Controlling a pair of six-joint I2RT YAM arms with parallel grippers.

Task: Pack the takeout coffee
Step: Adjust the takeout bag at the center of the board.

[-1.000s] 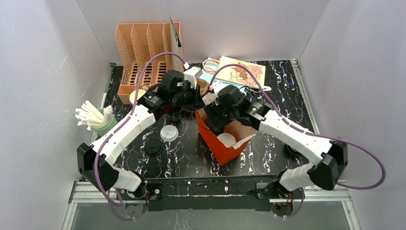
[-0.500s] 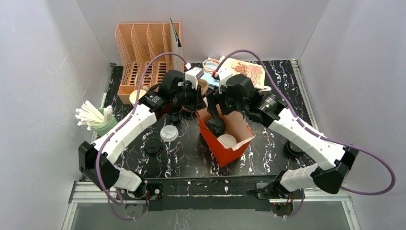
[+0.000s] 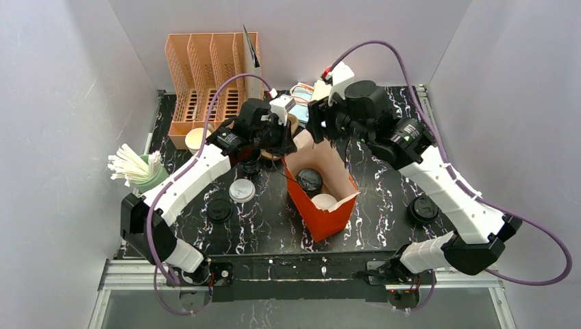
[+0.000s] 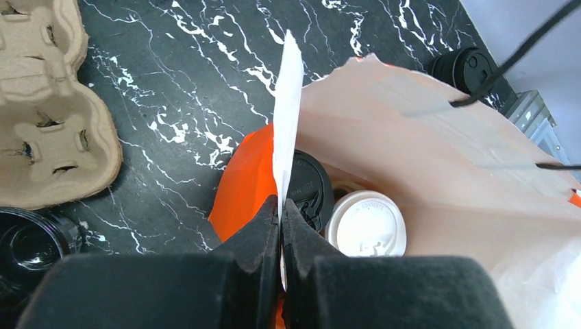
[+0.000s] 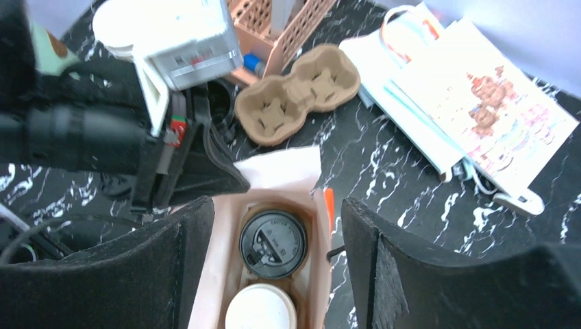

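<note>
At centre frame in the overhead view, the takeout coffee (image 3: 309, 180), a black cup under a black lid, stands inside the orange paper bag (image 3: 319, 221), just above a white-lidded cup (image 3: 323, 201). To the bag's upper left, the left gripper (image 4: 281, 214) pinches the bag's pale rim between closed fingers, while the right gripper (image 5: 275, 205) hangs over the opening, jaws spread wide and empty

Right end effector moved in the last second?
Yes. The right end effector has lifted out of the orange paper takeout bag and pulled back toward the far wall.
</note>
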